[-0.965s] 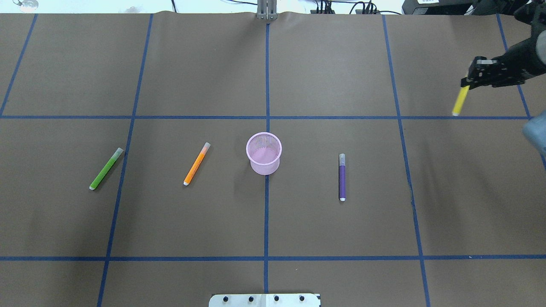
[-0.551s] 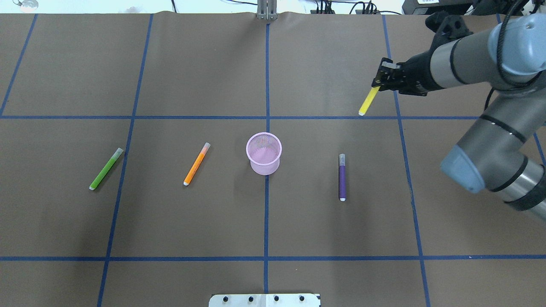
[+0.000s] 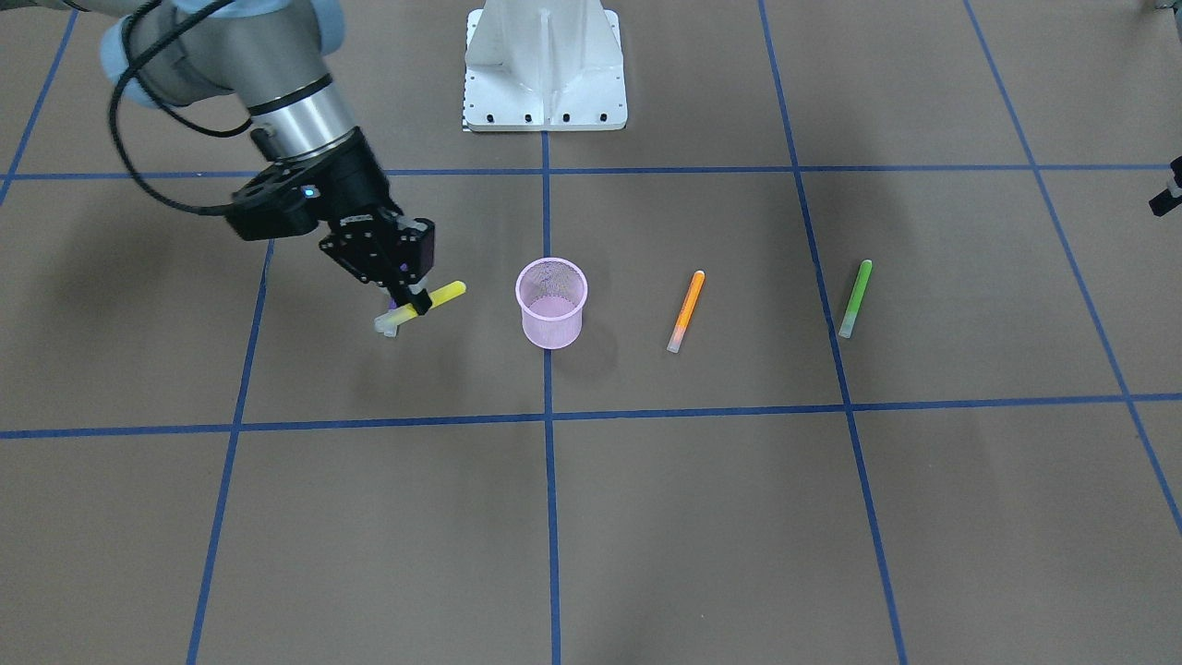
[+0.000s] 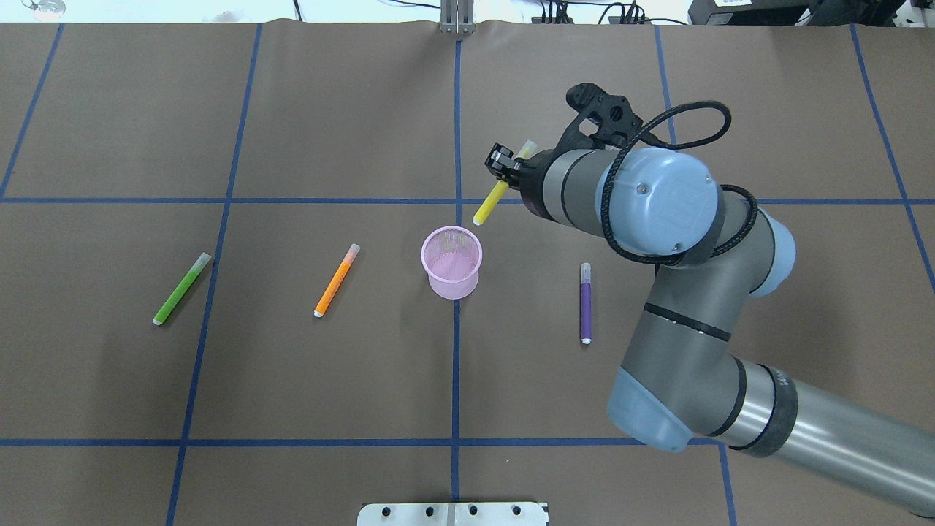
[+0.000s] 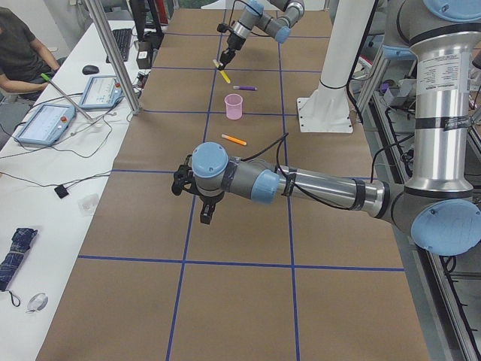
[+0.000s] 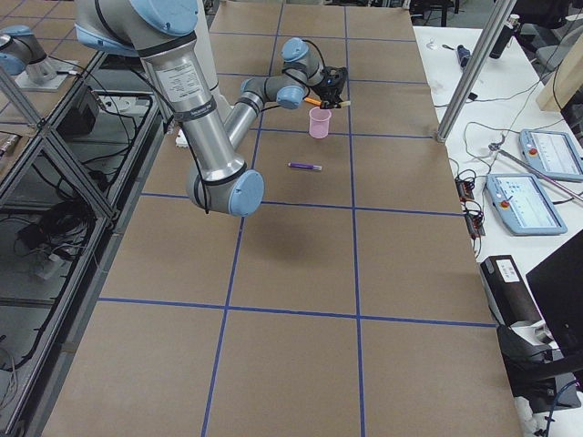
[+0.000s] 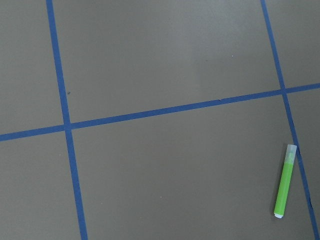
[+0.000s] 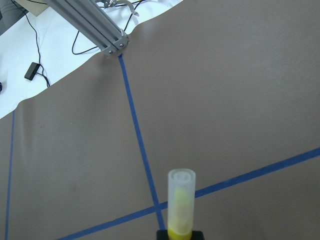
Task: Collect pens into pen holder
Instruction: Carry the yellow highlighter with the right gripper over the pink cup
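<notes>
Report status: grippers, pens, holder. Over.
Right gripper shut on yellow pen, beside pen holder, not yet over it. Left gripper apart, state unclear. Green pen, orange pen, purple pen lie uncollected. Nothing blocking.

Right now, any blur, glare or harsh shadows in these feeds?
Front-facing view: even light, soft shadows beside the pen holder and under the right arm. Overhead view: sharp, far edge blown out white. Right wrist view: yellow pen near the lens, cap slightly soft. Left wrist view: green pen crisp, no glare.

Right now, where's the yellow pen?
Overhead view: yellow pen held tilted in the jaws of the right gripper, airborne just right of and beyond the pen holder.
</notes>
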`<state>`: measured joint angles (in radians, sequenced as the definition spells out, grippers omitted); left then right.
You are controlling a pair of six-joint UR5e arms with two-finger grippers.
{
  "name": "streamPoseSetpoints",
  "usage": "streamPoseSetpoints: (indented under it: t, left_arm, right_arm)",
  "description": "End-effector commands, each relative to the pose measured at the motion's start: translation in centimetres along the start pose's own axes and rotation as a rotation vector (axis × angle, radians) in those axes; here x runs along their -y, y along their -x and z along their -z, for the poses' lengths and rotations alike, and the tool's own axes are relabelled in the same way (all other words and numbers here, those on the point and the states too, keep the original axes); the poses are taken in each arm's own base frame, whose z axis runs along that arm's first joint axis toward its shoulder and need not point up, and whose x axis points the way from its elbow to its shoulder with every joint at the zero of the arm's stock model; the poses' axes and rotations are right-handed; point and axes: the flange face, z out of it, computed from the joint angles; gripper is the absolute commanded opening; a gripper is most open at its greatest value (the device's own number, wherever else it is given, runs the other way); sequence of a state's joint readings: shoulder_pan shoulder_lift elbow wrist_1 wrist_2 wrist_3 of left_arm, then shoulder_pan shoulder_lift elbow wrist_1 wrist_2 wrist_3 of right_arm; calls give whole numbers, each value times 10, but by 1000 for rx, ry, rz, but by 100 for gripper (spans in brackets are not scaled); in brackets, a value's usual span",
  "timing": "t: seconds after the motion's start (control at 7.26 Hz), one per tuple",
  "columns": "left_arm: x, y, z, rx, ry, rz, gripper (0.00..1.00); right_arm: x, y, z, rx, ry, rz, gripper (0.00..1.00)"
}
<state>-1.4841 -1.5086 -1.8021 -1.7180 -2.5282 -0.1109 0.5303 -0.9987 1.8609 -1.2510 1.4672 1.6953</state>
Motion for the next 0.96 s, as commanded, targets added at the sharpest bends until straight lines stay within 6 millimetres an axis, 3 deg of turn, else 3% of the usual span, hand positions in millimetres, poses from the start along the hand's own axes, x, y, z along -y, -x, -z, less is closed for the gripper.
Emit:
streamPoseSetpoints:
  t: [0.0, 0.14, 0.55, 0.83]
  left_arm:
    - [3, -4, -4, 3, 7, -8, 100]
    - [4, -5, -5, 3, 8, -10, 100]
    - [9, -8, -3, 2, 2, -16, 100]
    - [17, -12, -2, 1, -2, -24, 100]
  right_arm:
    - [-42, 10, -18, -2, -65, -14, 0]
    - [-54, 9, -28, -13, -78, -2, 0]
    - [-70, 1, -31, -24, -61, 13, 0]
    - [-80, -4, -35, -36, -53, 24, 45]
